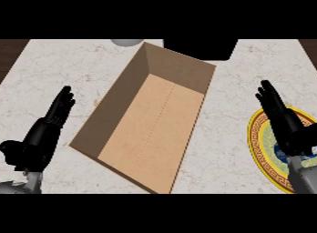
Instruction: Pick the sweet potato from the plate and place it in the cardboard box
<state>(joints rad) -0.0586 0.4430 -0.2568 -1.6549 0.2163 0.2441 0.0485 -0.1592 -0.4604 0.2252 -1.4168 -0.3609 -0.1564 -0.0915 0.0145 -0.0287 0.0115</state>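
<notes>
An open cardboard box (pixel 148 123) lies at an angle in the middle of the marble counter, and its inside shows nothing. A yellow patterned plate (pixel 262 145) sits at the right edge of the head view. My right hand (pixel 285 120) hovers over the plate with straight fingers pointing away, hiding much of it. I cannot see the sweet potato; it may be hidden under that hand. My left hand (pixel 43 132) rests open at the left of the box, fingers straight.
A black object (pixel 200 49) stands behind the box at the counter's far edge. A grey round object (pixel 126 42) peeks in at the top. Dark wooden floor shows past the counter's left and right edges.
</notes>
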